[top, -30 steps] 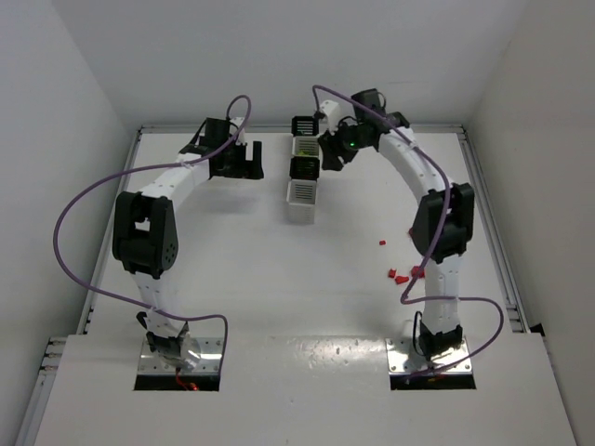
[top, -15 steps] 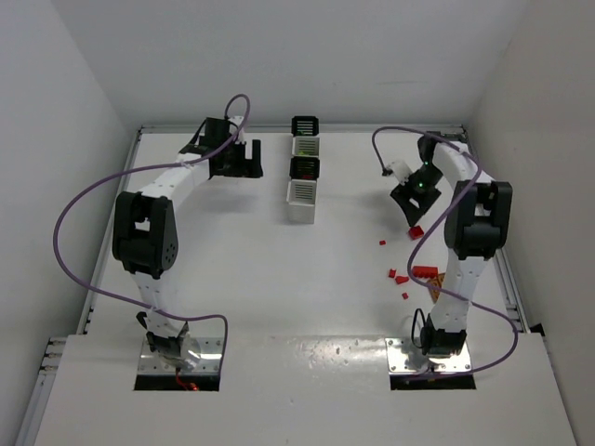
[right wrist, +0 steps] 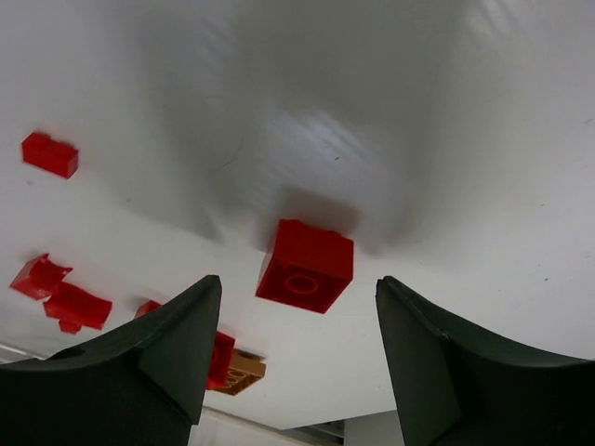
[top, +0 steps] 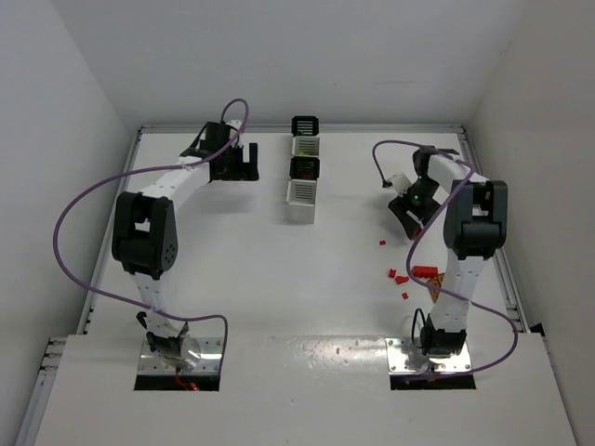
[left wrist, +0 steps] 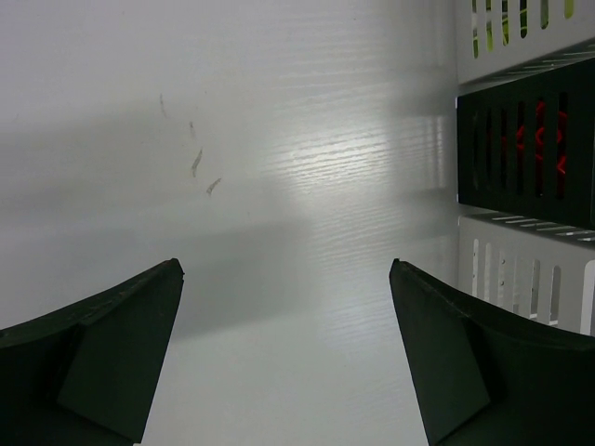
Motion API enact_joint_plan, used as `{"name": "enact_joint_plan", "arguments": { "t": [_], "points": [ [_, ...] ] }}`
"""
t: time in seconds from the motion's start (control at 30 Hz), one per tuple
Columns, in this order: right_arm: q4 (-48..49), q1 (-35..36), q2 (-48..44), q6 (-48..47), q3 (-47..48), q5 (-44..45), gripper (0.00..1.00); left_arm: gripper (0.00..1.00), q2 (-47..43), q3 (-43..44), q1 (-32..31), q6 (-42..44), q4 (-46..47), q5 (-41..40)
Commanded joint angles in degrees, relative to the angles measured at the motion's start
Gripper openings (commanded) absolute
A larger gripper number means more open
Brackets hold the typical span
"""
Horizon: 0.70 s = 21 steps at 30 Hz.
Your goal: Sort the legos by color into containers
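On the right side of the table [top: 232, 269], a red lego [right wrist: 305, 266] lay under the gap of the right hand [right wrist: 298, 281], touching neither finger. That hand stood open and empty. The lego was near square with no clear long axis, its edges slightly skewed to the fingers. The left hand [left wrist: 285, 267] gaped wide and empty beside the containers [left wrist: 530, 153].

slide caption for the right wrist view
Open jaws framing a small red square plastic brick on the white table, other red bricks nearby.
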Motion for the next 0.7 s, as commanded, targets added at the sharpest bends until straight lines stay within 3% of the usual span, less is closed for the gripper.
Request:
{"name": "enact_joint_plan", "arguments": {
  "t": [0.0,0.17,0.2,0.33,0.37,0.5,0.67],
  "points": [
    [4.5,0.2,1.2,2.7,-0.2,2.9,0.68,1.0,-3.9,-0.2,-0.2,-0.7,1.7,-1.1],
    [5.6,0.2,2.6,2.7,-0.9,2.9,0.58,1.0,-3.9,-0.2,-0.2,-0.7,1.7,-1.1],
    [5.6,0.2,2.6,2.7,-0.9,2.2,0.46,1.0,-3.9,-0.2,-0.2,-0.7,1.7,-1.1],
    [5.0,1.2,1.4,2.2,1.6,-0.7,0.14,1.0,-4.4,-0.7,-0.2,-0.1,1.7,-1.1],
    [3.9,1.8,1.4,1.7,4.4,-3.7,0.11,1.0,-4.4,-1.2,-0.2,-0.1,1.7,-1.1],
    [2.0,6.2,0.8,2.5,15.4,-14.8,0.08,1.0,-6.7,-4.1,-0.2,-0.1,4.0,0.1],
    [8.6,13.8,2.2,14.5,32.8,-27.8,0.05,1.0,-9.0,-6.5,-0.2,-0.7,5.9,2.3]
  ]
}}
